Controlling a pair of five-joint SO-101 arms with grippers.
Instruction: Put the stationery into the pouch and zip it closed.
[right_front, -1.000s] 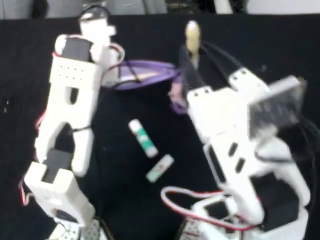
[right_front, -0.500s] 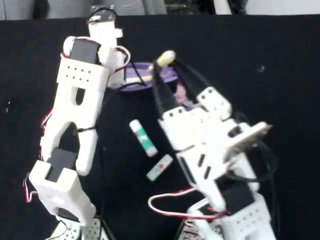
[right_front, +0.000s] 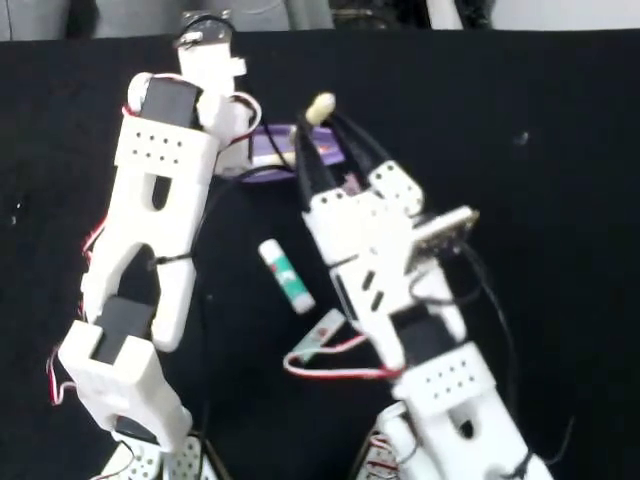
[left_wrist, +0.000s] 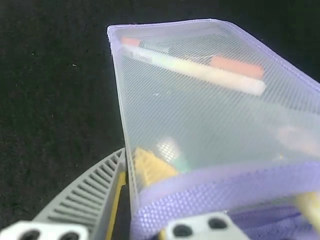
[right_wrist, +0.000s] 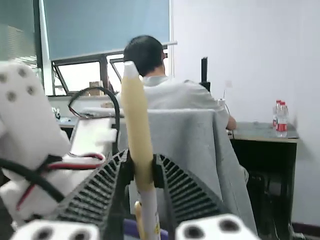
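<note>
my right gripper (right_wrist: 142, 172) is clamped tight on a cream pen (right_wrist: 134, 115), which stands upright over one end of the purple mesh pouch (left_wrist: 200, 125) — my left gripper (left_wrist: 136, 200) pinches its zip edge. a glue stick (right_front: 287, 277) and a smaller stick (right_front: 320, 335) lie on the black table (right_front: 560, 120), near the pouch.

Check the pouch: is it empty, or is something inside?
Not empty. Through the clear side of the pouch, a white-and-orange marker lies inside.
</note>
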